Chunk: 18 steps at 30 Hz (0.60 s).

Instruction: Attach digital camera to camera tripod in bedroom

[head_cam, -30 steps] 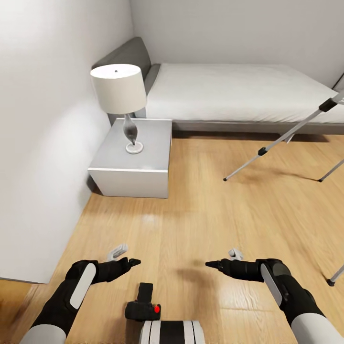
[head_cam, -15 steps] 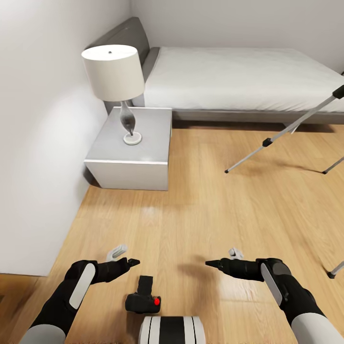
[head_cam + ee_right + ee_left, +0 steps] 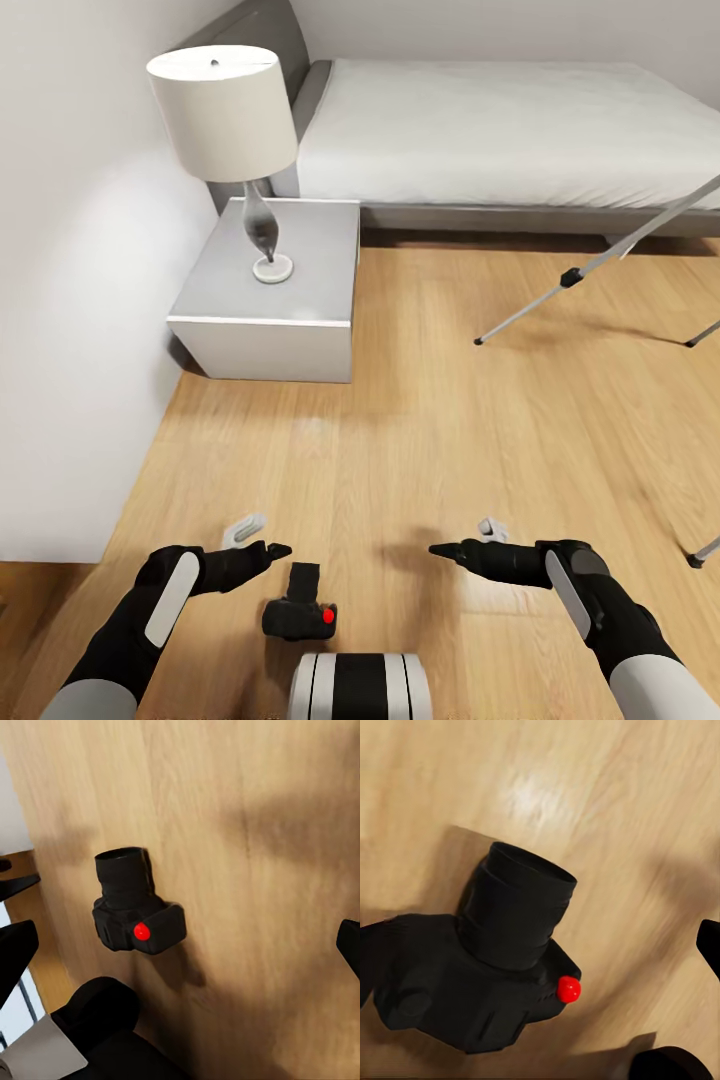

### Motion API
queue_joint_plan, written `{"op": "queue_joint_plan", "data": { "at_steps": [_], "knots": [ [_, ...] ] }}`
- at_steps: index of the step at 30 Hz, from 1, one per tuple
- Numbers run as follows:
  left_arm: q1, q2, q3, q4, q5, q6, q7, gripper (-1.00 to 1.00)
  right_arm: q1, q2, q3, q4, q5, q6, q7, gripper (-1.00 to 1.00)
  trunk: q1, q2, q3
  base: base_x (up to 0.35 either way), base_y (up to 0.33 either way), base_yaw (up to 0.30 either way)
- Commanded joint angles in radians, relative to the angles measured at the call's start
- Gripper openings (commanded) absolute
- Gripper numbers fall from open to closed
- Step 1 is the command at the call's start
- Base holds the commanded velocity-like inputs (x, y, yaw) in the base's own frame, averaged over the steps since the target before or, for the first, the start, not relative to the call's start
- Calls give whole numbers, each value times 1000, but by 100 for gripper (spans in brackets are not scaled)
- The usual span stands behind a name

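Camera (image 3: 298, 612) lies on the wood floor (image 3: 420, 420) right in front of the robot's base, between the two arms, lens pointing away from the robot, red button (image 3: 327, 617) on the side toward the right arm. Left gripper (image 3: 262, 552) hovers just beside it, up and to its left; right gripper (image 3: 452, 551) hangs further off on the other side. Both are held above the floor and hold nothing; jaws look parted on each, with black fingers showing in the wrist views.

Tripod (image 3: 590, 270) stands well apart, at right near the bed (image 3: 480, 130); only its legs show, the head is out of view. Nightstand (image 3: 270, 300) with lamp (image 3: 225, 130) at left is no part of the task.

Step in hand, as I judge it: pick up the camera. The left gripper is nearer, so use it. Lower it straight over the body, not the lens barrel; left wrist view shows the body (image 3: 457, 990) wider and flatter than the lens (image 3: 514, 907). Close across the short sides, keep the underside free for the tripod mount. Watch the base: camera sits close to it, so reach is tight.
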Motion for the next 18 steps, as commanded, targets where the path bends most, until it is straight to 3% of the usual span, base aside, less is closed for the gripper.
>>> {"op": "queue_joint_plan", "data": {
  "at_steps": [1, 18],
  "knots": [
    [0, 0, 2, 2, -7, 4, -8, 100, 0, 0, -1, 0, -1, 5, 10, 100, 0, -1, -5, 0, 0, 0],
    [0, 5, 4, 3, -9, 5, -10, 100, 0, 0, 3, 0, 7, 10, 42, 100, 8, -4, -70, 0, 0, 0]
  ]
}}
